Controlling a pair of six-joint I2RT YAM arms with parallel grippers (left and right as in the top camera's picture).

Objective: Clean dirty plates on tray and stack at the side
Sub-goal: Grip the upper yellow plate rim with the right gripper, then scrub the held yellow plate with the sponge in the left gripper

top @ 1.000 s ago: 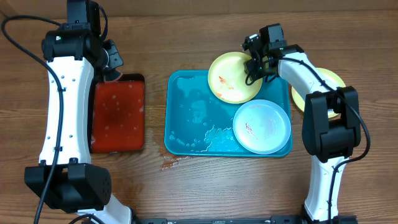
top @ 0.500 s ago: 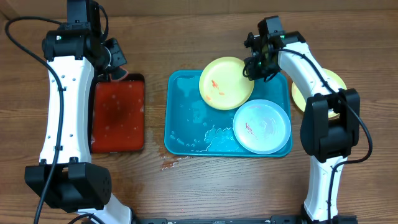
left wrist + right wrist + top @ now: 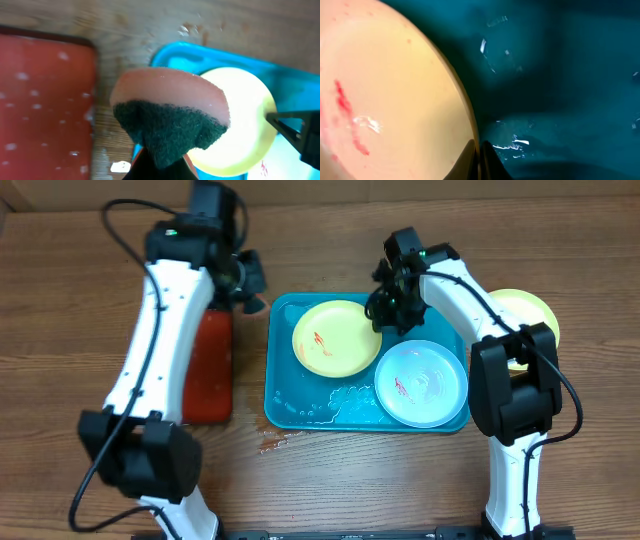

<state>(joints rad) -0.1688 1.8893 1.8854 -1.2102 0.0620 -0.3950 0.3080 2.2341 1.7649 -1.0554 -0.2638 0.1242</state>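
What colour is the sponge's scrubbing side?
Dark green; the sponge shows best in the left wrist view.

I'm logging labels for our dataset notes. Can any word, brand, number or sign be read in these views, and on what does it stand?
None: no readable text, number or sign shows on the blue tray, the yellow-green plate, the light blue plate, the red tray or the sponge.

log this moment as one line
left hand: shut on pink-green sponge; right hand: shut on yellow-green round plastic plate rim; plate: in blue rectangular plastic tray
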